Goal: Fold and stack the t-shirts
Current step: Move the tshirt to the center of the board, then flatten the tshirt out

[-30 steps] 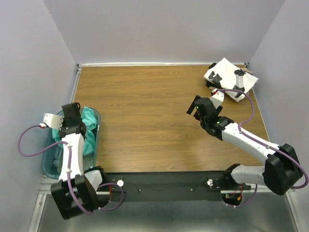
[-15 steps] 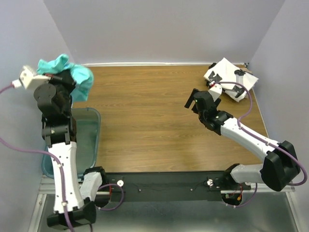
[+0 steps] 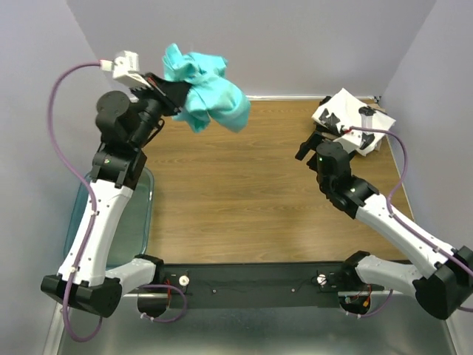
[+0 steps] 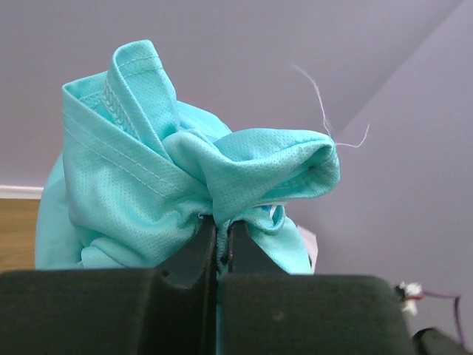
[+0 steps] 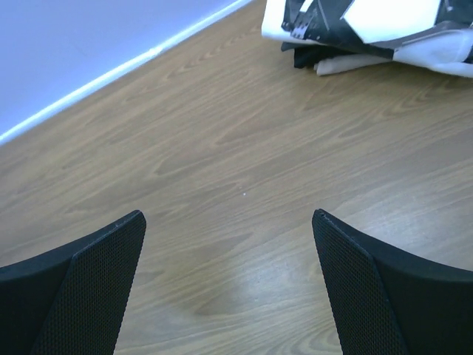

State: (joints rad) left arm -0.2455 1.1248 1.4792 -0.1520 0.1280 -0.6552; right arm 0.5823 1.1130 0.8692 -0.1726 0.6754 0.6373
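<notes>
My left gripper (image 3: 177,98) is shut on the bunched teal t-shirt (image 3: 211,98) and holds it high above the table's back left. In the left wrist view the shirt (image 4: 148,192) bulges above the closed black fingers (image 4: 194,251). The folded white t-shirt with black print (image 3: 352,120) lies at the back right corner; it also shows in the right wrist view (image 5: 369,22). My right gripper (image 3: 310,144) is open and empty just in front of it, its fingers (image 5: 89,274) wide apart over bare wood.
The translucent teal bin (image 3: 137,222) sits at the table's left edge, behind the raised left arm. The wooden table (image 3: 251,192) is walled by grey panels on three sides.
My left arm lifted the teal shirt out of the bin and swung it up and right over the table. My right gripper rose in front of the white shirt.
</notes>
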